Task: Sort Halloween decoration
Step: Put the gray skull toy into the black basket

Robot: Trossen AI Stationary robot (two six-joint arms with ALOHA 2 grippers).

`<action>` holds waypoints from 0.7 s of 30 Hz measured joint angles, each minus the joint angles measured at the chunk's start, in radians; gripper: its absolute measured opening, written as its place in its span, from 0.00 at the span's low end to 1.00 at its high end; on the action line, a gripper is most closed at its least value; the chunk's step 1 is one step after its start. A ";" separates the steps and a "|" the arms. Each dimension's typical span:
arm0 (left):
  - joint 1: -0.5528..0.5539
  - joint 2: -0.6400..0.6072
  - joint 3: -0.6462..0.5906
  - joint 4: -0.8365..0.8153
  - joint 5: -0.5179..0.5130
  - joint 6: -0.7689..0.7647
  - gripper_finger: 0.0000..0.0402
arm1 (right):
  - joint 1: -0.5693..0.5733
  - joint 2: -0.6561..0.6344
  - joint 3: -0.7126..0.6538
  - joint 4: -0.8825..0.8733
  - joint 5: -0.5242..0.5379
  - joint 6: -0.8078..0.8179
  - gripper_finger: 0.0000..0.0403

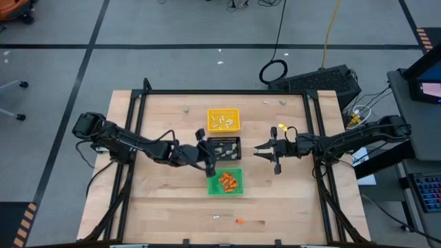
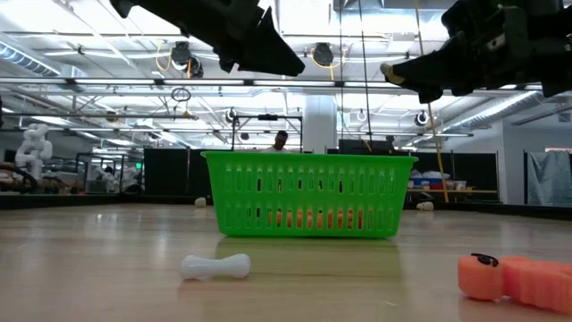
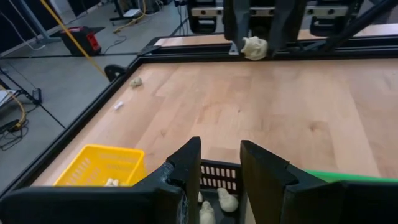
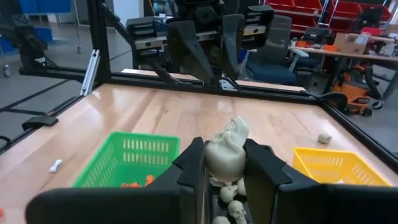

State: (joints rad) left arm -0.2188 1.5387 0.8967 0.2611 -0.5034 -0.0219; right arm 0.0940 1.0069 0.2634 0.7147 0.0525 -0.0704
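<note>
Three small trays stand in a row at mid-table: a yellow tray [image 1: 224,120] farthest, a black tray [image 1: 224,146] in the middle, and a green tray [image 1: 225,181] nearest, with orange bits in it. My right gripper [image 1: 258,149] hangs just right of the black tray, shut on a beige-grey skull-shaped lump [image 4: 227,152]. My left gripper [image 1: 210,154] hovers open and empty over the black tray's left edge [image 3: 217,174]. Beige lumps [image 3: 227,200] lie in the black tray. A white stick [image 2: 214,266] and an orange bit [image 2: 509,277] lie on the table near its front edge. My right gripper pinches the beige lump by its sides [image 4: 217,163] between its two fingers, near their free ends. The fingers come about level from the table's right side. The lump lies about level, its top out past the fingertips, lifted clear of the table; it also shows in the left wrist view [image 3: 254,46].
Loose pieces lie near the far edge: a beige lump [image 1: 185,108], another [image 1: 281,100] and a white bit [image 1: 264,102]. A white stick [image 1: 216,216] and an orange bit [image 1: 239,221] lie near the front. A black frame [image 1: 220,91] rims the table.
</note>
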 joint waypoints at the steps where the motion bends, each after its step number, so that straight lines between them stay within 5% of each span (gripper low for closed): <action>1: -0.004 0.000 0.000 0.000 0.000 0.000 0.28 | 0.000 0.000 0.000 0.000 0.000 -0.004 0.15; 8: -0.018 0.000 0.000 0.000 0.000 -0.002 0.28 | 0.000 0.000 0.000 0.001 0.000 -0.070 0.15; 21: -0.019 0.000 0.000 0.004 -0.001 -0.002 0.28 | 0.000 0.000 0.000 0.015 0.002 -0.572 0.15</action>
State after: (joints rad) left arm -0.2379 1.5387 0.8967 0.2655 -0.5040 -0.0238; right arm 0.0937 1.0065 0.2634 0.7300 0.0547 -0.6421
